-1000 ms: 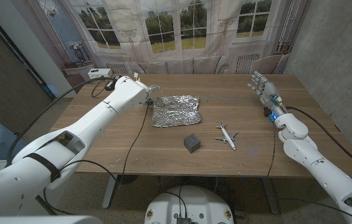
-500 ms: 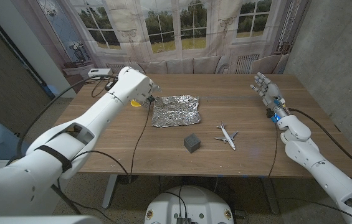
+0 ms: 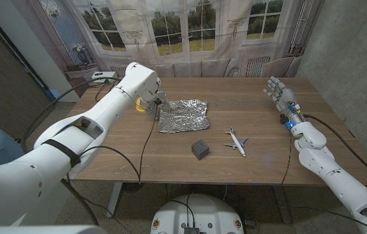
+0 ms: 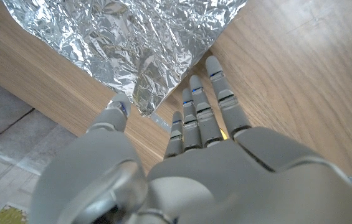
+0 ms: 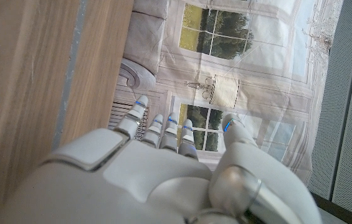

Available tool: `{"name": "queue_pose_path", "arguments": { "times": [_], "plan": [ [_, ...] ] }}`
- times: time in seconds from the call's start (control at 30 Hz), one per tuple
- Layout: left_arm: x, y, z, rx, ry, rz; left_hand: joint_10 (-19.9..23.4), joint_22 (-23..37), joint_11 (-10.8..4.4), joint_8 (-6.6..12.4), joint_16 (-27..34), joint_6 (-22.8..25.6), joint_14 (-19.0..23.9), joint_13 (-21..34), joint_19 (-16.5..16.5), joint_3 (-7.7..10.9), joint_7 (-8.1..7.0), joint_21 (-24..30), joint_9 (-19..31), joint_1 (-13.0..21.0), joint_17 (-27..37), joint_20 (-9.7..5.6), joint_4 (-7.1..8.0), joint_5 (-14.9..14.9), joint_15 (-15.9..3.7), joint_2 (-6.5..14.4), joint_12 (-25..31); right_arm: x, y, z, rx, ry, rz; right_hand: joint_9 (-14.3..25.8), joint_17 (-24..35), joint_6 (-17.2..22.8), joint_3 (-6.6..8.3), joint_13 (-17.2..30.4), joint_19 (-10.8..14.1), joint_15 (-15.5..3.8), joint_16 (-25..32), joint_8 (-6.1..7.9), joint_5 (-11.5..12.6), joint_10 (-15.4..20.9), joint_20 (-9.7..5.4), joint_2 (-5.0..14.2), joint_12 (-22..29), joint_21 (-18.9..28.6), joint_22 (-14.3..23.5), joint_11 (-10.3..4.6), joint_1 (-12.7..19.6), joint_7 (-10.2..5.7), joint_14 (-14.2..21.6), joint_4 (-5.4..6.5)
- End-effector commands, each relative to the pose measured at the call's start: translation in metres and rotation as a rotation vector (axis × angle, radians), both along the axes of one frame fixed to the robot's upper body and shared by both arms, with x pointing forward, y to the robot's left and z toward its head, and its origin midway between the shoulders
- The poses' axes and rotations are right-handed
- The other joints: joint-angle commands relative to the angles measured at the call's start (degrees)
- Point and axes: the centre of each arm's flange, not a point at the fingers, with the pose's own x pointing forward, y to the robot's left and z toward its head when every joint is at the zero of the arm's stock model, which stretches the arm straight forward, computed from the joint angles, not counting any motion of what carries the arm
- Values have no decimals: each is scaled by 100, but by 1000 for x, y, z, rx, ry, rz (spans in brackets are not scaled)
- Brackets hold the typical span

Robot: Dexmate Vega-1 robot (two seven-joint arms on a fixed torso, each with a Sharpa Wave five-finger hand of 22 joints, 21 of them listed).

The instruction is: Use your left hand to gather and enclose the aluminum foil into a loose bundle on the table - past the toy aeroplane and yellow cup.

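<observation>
The left hand (image 3: 154, 103) hangs at the far-left corner of the foil (image 3: 183, 115), fingers (image 4: 222, 99) half closed and closing, thumb apart, holding nothing. In the left wrist view its fingertips sit just at the foil's raised, crinkled edge; whether they touch it I cannot tell. The foil lies spread flat on the table (image 3: 248, 146). Beyond it from the hand lie a small dark cube (image 3: 200, 149) and the toy plane (image 3: 236, 141). Well apart at the table's far side, the right hand (image 3: 279, 94) stands with fingers open, empty.
</observation>
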Motion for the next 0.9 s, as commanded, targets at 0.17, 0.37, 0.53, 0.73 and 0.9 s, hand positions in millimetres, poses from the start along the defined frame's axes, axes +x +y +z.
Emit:
{"name": "queue_pose_path", "arguments": {
  "times": [0.17, 0.37, 0.53, 0.73, 0.9],
  "plan": [
    [20, 11, -10, -137, 81, -47, 724, 29, -67, 135, 5, 718, 684, -27, 354, 248, 366, 118, 9, 240, 4, -156, 28, 188, -132, 173, 85, -7, -6, -5, 27, -10, -24, 8, 27, 102, -29, 16, 87, 21, 38, 30, 21, 65, 7, -10, 53, 36, 33, 30, -73, -20, 86, 57],
    [26, 24, -23, -184, 115, -25, 1045, 38, -70, 186, -6, 1171, 1052, -58, 531, 404, 410, 191, 10, 233, 7, -147, 93, 384, -75, 412, 86, -8, -6, -2, 29, -16, -28, 9, 34, 133, -40, 16, 99, 40, 47, 35, 24, 93, 4, -2, 62, 38, 34, 35, -113, -27, 109, 83],
    [31, 28, -27, -147, 156, 11, 1517, 45, -199, 204, -89, 1866, 1536, -114, 565, 649, 427, 222, 4, 275, -11, -201, 54, 920, -225, 534, 58, -7, -5, 0, 31, -17, -29, 9, 40, 154, -49, 16, 111, 40, 52, 38, 28, 108, 6, 5, 65, 40, 35, 53, -150, -29, 125, 107],
    [36, 31, -31, -108, 180, 54, 3250, 92, -789, 352, 143, 3678, 3242, -105, 882, 869, 373, 504, 26, 46, 47, -608, 198, 1638, -814, 809, 279, -6, -5, -1, 38, -14, -33, 10, 44, 182, -58, 17, 123, 43, 57, 41, 33, 134, 6, 8, 72, 42, 36, 64, -190, -35, 147, 131],
    [40, 33, -29, -73, 199, 71, 3975, 157, -1078, 470, 541, 4368, 3907, 52, 1141, 862, 266, 770, 109, 244, 298, -950, 98, 1579, -1148, 1042, 517, -8, -5, -1, 45, -20, -35, 10, 42, 192, -57, 17, 134, 41, 54, 39, 37, 133, 0, 8, 69, 45, 37, 52, -200, -29, 153, 134]
  ]
}}
